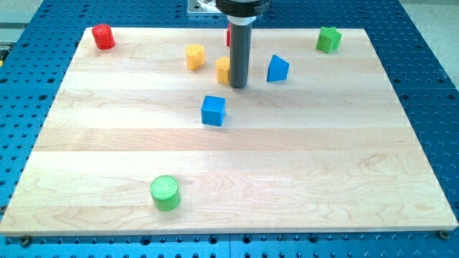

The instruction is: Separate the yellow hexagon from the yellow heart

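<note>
Two yellow blocks lie near the view's top centre. One yellow block (194, 56) stands free at the left, its notched top like a heart. The other yellow block (223, 69) sits just right of it, partly hidden behind my rod, so its hexagon shape is hard to make out. My tip (239, 86) rests on the board, touching that block's right side. A small gap separates the two yellow blocks.
A blue cube (213, 110) lies below the tip. A blue block (277, 69) sits right of the rod. A red block (229, 36) peeks out behind the rod. A red cylinder (103, 36) is top left, a green block (329, 39) top right, a green cylinder (165, 193) bottom left.
</note>
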